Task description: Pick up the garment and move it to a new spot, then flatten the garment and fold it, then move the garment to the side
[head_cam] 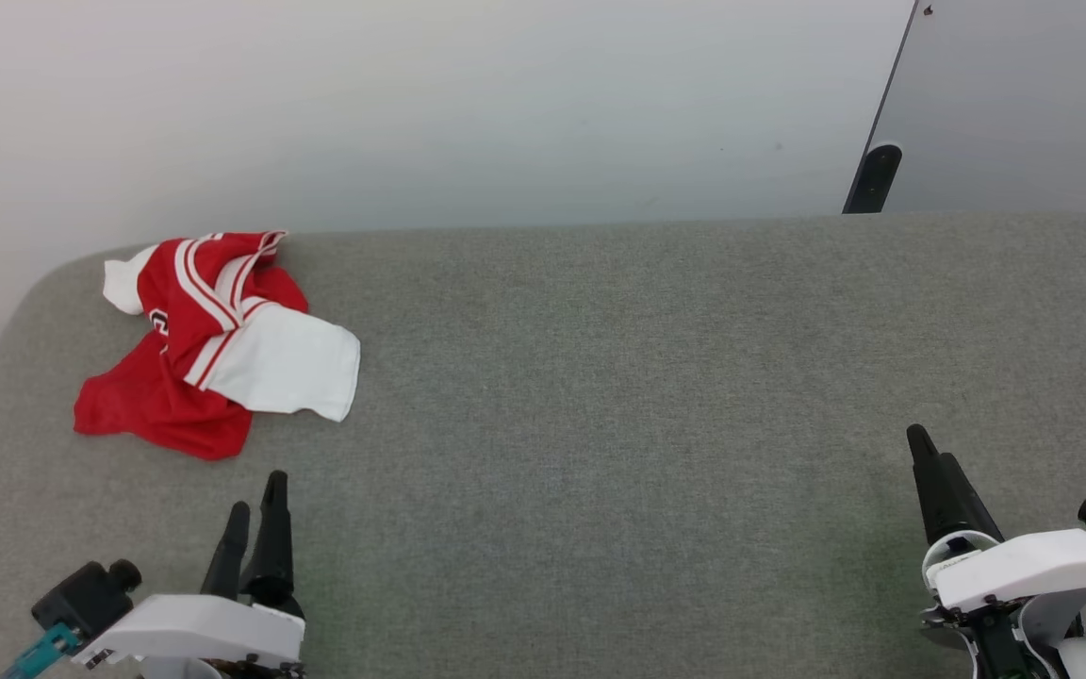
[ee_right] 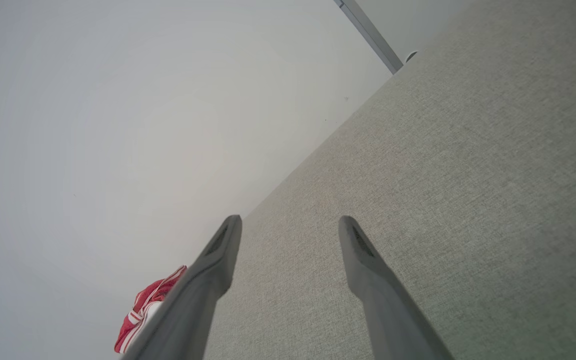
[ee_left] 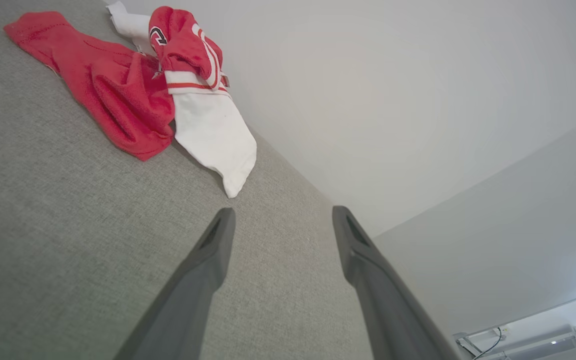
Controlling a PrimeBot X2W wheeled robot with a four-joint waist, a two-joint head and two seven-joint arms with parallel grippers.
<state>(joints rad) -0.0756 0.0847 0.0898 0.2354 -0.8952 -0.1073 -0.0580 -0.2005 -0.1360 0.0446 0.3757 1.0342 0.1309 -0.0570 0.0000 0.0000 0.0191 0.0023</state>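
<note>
The garment (head_cam: 213,344) lies crumpled at the far left of the grey table: red fabric, a white panel toward the right and striped trim across the top. My left gripper (head_cam: 255,490) rests near the front left edge, just short of the garment, open and empty. In the left wrist view the garment (ee_left: 138,95) sits ahead and to the left of the spread fingers (ee_left: 213,250). My right gripper (head_cam: 925,453) stands at the front right, far from the garment. In the right wrist view its fingers (ee_right: 358,245) are apart, and the garment (ee_right: 145,305) peeks out past the left one.
The grey fabric-covered table (head_cam: 647,377) stretches wide between the two grippers. Its far edge meets a pale wall (head_cam: 411,104). A dark post (head_cam: 873,177) stands behind the table at the upper right.
</note>
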